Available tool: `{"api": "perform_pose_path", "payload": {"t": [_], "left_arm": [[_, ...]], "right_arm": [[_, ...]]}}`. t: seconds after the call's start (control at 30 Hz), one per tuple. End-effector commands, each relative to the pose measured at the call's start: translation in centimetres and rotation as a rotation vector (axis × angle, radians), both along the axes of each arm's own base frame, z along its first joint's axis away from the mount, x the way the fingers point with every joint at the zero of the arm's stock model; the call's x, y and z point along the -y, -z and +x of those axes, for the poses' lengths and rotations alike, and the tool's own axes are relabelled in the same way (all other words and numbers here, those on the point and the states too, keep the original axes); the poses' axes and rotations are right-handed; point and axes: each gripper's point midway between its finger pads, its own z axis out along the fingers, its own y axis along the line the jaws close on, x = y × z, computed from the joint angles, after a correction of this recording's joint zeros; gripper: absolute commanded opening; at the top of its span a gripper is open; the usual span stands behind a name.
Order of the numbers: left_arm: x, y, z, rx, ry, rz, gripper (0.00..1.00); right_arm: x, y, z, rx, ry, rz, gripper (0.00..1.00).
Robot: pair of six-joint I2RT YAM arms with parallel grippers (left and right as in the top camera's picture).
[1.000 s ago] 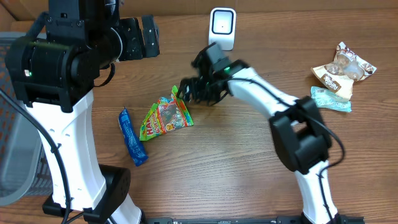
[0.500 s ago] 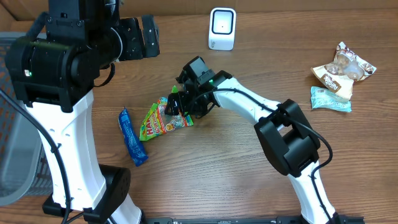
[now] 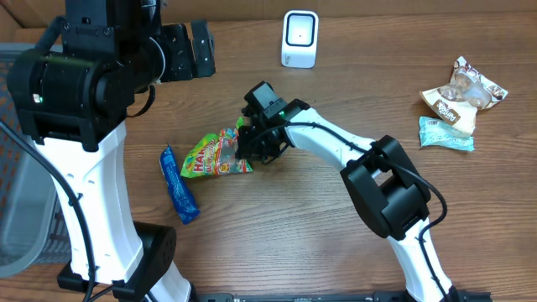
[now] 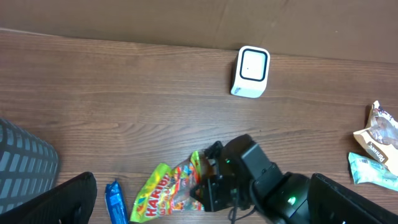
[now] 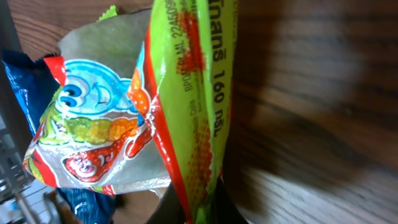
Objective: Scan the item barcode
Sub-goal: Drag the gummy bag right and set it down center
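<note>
Bag [image 3: 215, 157] shifted; wrist view: pincer [image 3: 247, 150] seemingly clamped.

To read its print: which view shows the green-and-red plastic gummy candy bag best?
Right wrist: the green-and-red plastic gummy candy bag is close up, print legible. Overhead and left wrist show it small, fine print unreadable.

- Robotics lab bench staged as a shop checkout: left arm [image 3: 84, 184] and right arm [image 3: 336, 138] stand at a wooden table [image 3: 277, 239].
- A white barcode scanner [image 3: 299, 38] and snack packets [image 3: 457, 96] lie on it.
</note>
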Motion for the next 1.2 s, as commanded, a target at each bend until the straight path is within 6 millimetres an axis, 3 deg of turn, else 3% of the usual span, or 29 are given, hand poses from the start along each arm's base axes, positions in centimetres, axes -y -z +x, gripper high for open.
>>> {"api": "perform_pose_path", "payload": {"t": [0.0,0.17,0.33,0.43,0.7,0.87,0.93,1.07,1.1,1.17], "left_arm": [[0.0,-0.1,0.0,0.005,-0.003,0.001,1.0],[0.0,-0.1,0.0,0.005,-0.003,0.001,1.0],[0.0,-0.1,0.0,0.005,-0.003,0.001,1.0],[0.0,-0.1,0.0,0.005,-0.003,0.001,1.0],[0.0,-0.1,0.0,0.005,-0.003,0.001,1.0],[0.0,-0.1,0.0,0.005,-0.003,0.001,1.0],[0.0,-0.1,0.0,0.005,-0.003,0.001,1.0],[0.0,-0.1,0.0,0.005,-0.003,0.001,1.0],[0.0,-0.1,0.0,0.005,-0.003,0.001,0.99],[0.0,-0.1,0.0,0.005,-0.003,0.001,1.0]], "right_arm": [[3.8,-1.7,1.9,-0.052,0.054,0.031,0.04],[10.9,-2.9,3.1,-0.095,0.065,-0.002,0.04],[19.3,-1.2,2.9,-0.145,0.087,-0.195,0.04],[22.0,-0.7,3.0,-0.154,0.102,-0.268,0.09],[22.4,-1.4,3.5,-0.097,0.023,-0.258,0.33],[22.5,-5.5,5.2,0.003,-0.024,-0.273,0.51],[22.3,-7.3,6.1,0.052,-0.025,-0.285,0.53],[20.8,-9.6,6.7,0.109,-0.038,-0.269,0.5],[20.3,-9.7,6.6,0.109,-0.038,-0.268,0.45],[19.2,-9.3,6.1,0.099,-0.055,-0.27,0.22]]}}
